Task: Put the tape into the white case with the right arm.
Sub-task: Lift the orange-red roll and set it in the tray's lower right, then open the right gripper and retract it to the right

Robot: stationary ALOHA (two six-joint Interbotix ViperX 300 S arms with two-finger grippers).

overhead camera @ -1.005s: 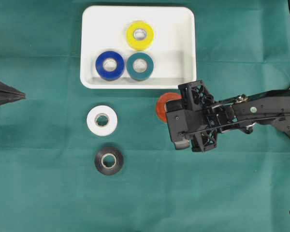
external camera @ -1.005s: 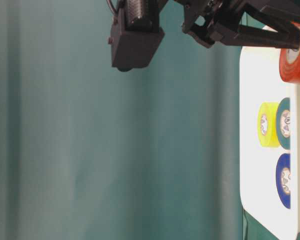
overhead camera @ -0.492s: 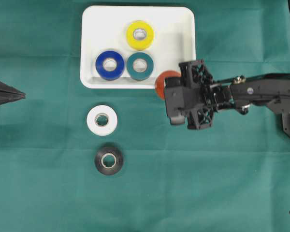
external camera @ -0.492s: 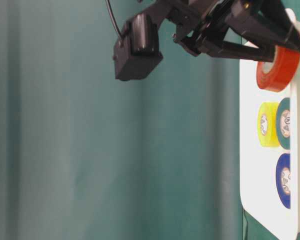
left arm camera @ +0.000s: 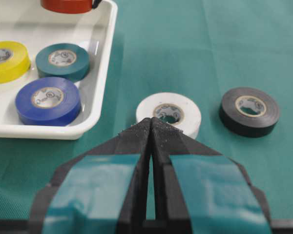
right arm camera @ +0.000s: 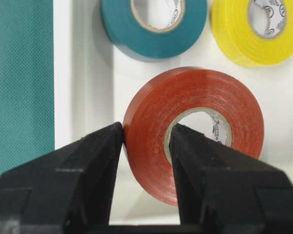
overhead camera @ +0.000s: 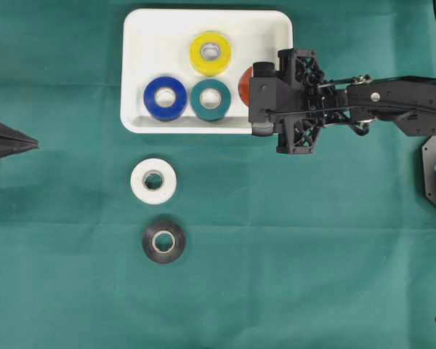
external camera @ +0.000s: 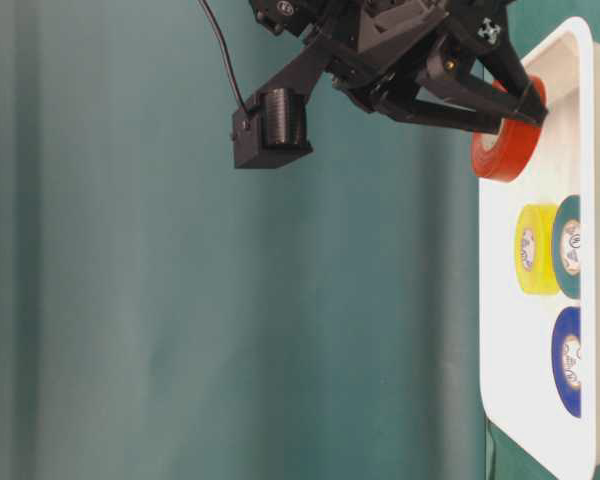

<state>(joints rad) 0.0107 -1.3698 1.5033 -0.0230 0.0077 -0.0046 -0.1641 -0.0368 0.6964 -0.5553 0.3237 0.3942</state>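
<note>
My right gripper [right arm camera: 146, 130] is shut on a red tape roll [right arm camera: 193, 129], one finger through the hole and one on the outer wall. It holds the roll slightly tilted just above the floor of the white case [overhead camera: 152, 43], at the case's right end [overhead camera: 245, 85]. The table-level view shows the red tape [external camera: 505, 150] inside the case rim [external camera: 500, 330]. My left gripper [left arm camera: 151, 122] is shut and empty at the left edge of the overhead view [overhead camera: 14, 143], far from the case.
Yellow [overhead camera: 210, 53], blue [overhead camera: 166, 97] and teal [overhead camera: 210, 99] rolls lie flat in the case, the teal one nearest the red. A white roll [overhead camera: 153, 180] and a black roll [overhead camera: 163, 242] lie on the green cloth in front of the case.
My right gripper has carried the red tape from the cloth in front of the case's right corner over the rim into the case. The left arm has not moved.
</note>
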